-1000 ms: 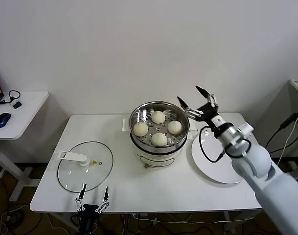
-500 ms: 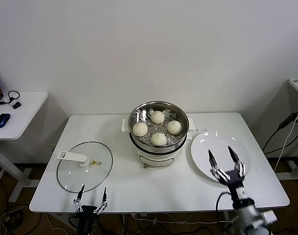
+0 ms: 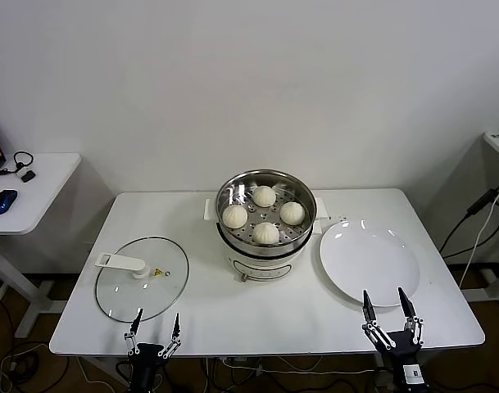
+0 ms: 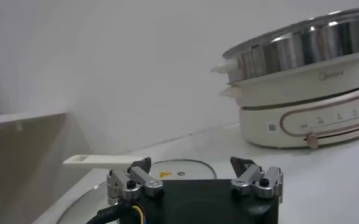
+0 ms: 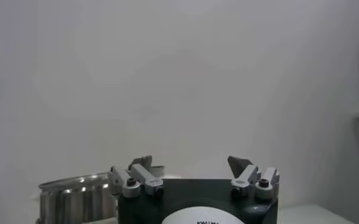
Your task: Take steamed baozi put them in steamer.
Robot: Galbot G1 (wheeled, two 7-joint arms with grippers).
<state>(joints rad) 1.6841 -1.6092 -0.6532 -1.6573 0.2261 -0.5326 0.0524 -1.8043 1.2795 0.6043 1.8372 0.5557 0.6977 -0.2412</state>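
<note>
Several cream-white steamed baozi, among them one at the front and one at the back, sit inside the shiny round steamer on its white cooker base at the table's middle. My right gripper stands open and empty at the table's front edge, just in front of the white plate; the right wrist view shows it with the steamer far behind. My left gripper is parked open at the front edge near the glass lid, and its wrist view shows it empty too.
The white plate has nothing on it. The flat glass lid with a white handle lies left of the steamer. A side table with a blue mouse stands at the far left. A wall rises behind the table.
My right arm has drawn back from beside the steamer's right rim, over the plate, down to the table's front edge, staying open. The baozi and left arm have not moved.
</note>
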